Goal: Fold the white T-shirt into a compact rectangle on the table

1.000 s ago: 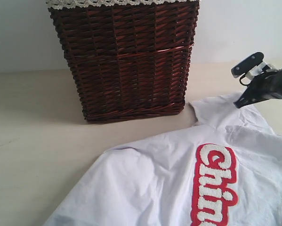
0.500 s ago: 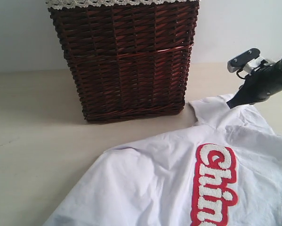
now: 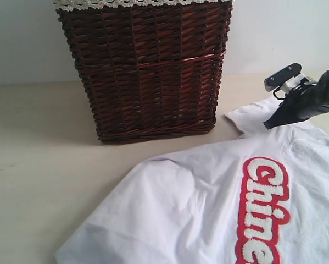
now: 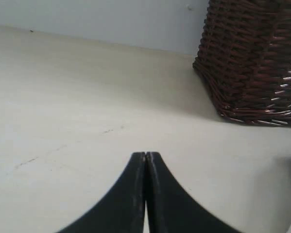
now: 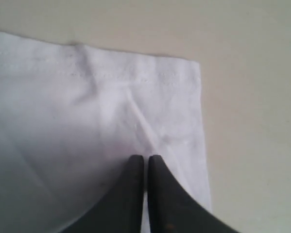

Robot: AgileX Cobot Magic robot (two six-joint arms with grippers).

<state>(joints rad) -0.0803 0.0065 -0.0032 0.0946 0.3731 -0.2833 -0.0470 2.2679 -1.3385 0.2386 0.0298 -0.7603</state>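
The white T-shirt (image 3: 197,209) lies spread on the pale table (image 3: 43,165), with its red-outlined lettering (image 3: 263,203) facing up at the right. One sleeve (image 3: 252,118) reaches toward the back right. My right gripper (image 3: 268,125) is down on that sleeve. In the right wrist view its fingertips (image 5: 145,158) are pressed together on the white cloth (image 5: 87,116) near the sleeve hem, with a pinched crease running up from them. My left gripper (image 4: 145,154) is shut with nothing in it, high over bare table (image 4: 87,97); it is out of the exterior view.
A dark brown wicker basket (image 3: 148,71) with a lace-trimmed lining stands at the back middle, close to the sleeve; its corner (image 4: 257,58) shows in the left wrist view. A pale wall runs behind the table.
The shirt has slid to the right and slightly back, so more of the lettering shows. The right gripper has dipped onto the sleeve and stayed near the same spot.
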